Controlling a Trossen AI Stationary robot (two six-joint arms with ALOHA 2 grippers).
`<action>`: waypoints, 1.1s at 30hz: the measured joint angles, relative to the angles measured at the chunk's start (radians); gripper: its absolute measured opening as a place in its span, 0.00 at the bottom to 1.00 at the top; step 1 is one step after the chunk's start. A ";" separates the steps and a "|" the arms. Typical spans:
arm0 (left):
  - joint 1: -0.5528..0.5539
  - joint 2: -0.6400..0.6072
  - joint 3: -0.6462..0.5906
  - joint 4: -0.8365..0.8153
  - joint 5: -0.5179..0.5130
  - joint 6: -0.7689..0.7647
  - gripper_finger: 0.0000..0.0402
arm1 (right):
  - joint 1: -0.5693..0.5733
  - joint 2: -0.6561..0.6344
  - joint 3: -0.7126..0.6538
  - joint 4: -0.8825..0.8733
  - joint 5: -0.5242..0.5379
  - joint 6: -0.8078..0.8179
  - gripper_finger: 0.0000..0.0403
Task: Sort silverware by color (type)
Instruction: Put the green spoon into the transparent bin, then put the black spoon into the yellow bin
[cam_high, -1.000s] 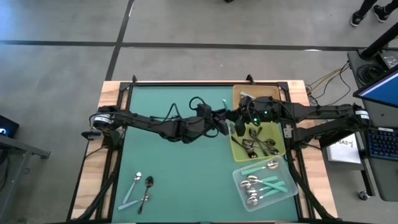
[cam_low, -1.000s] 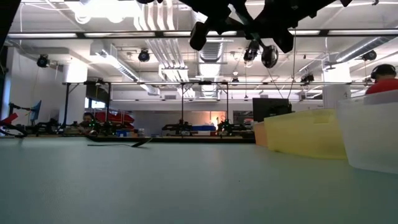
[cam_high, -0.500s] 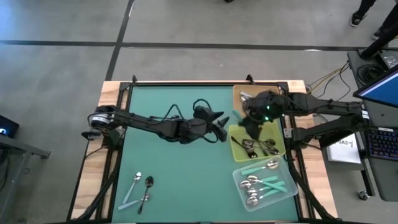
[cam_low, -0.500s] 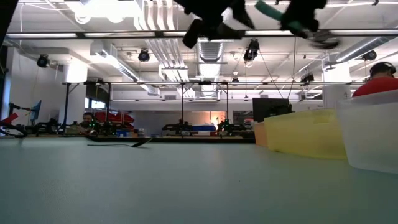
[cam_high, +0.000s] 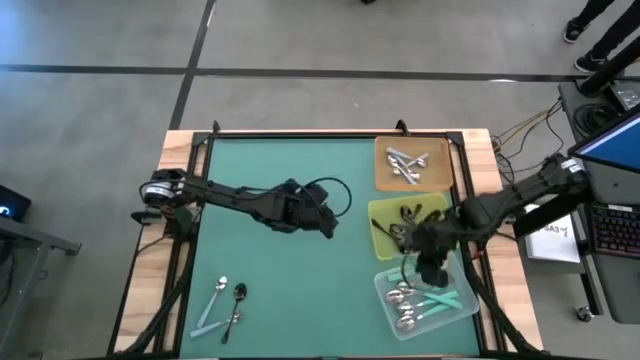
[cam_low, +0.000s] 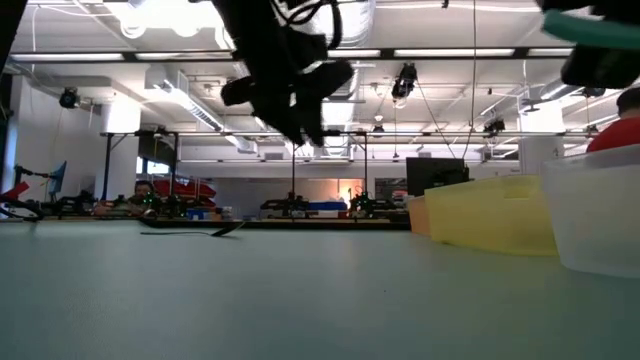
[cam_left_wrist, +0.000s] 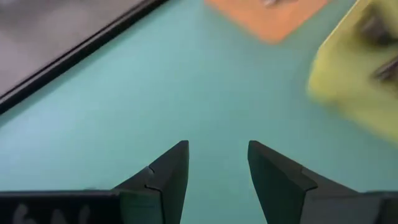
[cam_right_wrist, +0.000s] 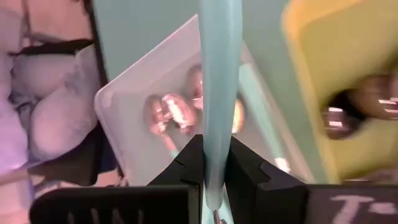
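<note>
My right gripper hangs over the clear tray at the near right, shut on a teal-handled spoon. Several teal-handled spoons lie in that tray. Dark spoons lie in the yellow tray, and silver spoons lie on the orange tray. My left gripper stands open above the mat's middle, nothing between its fingers. Three loose spoons lie flat on the mat at the near left. My right gripper pinches the spoon's teal handle between its two fingers. The handle runs across the fingers and sticks out to the side. The fingers slant down, and the spoon is lifted clear above the clear tray. Its bowl does not show.
The three trays stand in a row along the table's right side, orange farthest, yellow in the middle, clear nearest. A black frame edges the green mat. In the low view the yellow tray and clear tray rise at the right.
My right gripper has swung from beside my left gripper at the far trays toward the near edge, carrying the teal-handled spoon to above the clear tray, and has tipped downward. My left gripper has drawn back toward the table's left, sunk lower and tipped down.
</note>
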 joint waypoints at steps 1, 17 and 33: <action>0.001 -0.001 0.000 -0.044 0.007 -0.005 0.37 | 0.029 0.005 -0.011 0.029 0.000 0.010 0.07; -0.038 -0.002 -0.001 -0.666 0.391 -0.041 0.37 | 0.151 0.132 -0.090 0.148 0.012 0.092 0.29; -0.599 -0.007 -0.002 -0.607 0.809 -0.989 0.37 | 0.151 0.100 -0.090 0.140 0.007 -0.027 0.38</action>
